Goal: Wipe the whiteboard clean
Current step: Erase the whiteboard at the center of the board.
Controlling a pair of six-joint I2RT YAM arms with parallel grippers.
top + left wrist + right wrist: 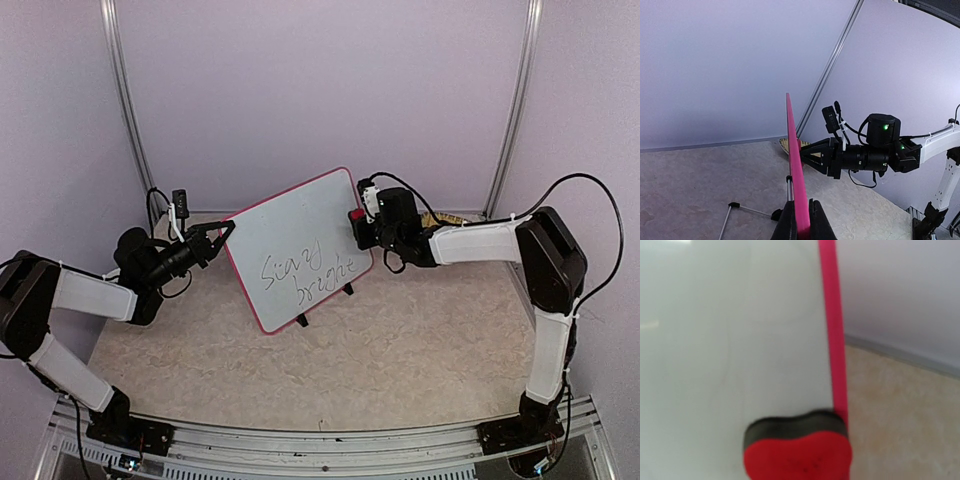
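Observation:
The whiteboard (290, 235), pink-red framed, stands tilted on its two black feet mid-table, with marker scrawl (305, 275) on its lower half. My left gripper (225, 232) is shut on the board's left frame edge; in the left wrist view its fingers (787, 225) pinch the pink frame (794, 150) edge-on. My right gripper (362, 225) holds a red eraser (357, 217) against the board's right edge. In the right wrist view the eraser (797, 452), black felt forward, touches the white surface (730, 330) beside the frame (832, 315). The right fingers are hidden there.
The board's wire stand (740, 210) rests on the table behind it. A woven straw item (455, 216) lies at the back right. A small black device (180, 203) is mounted on my left arm. Lilac walls and metal posts (125, 90) close the space.

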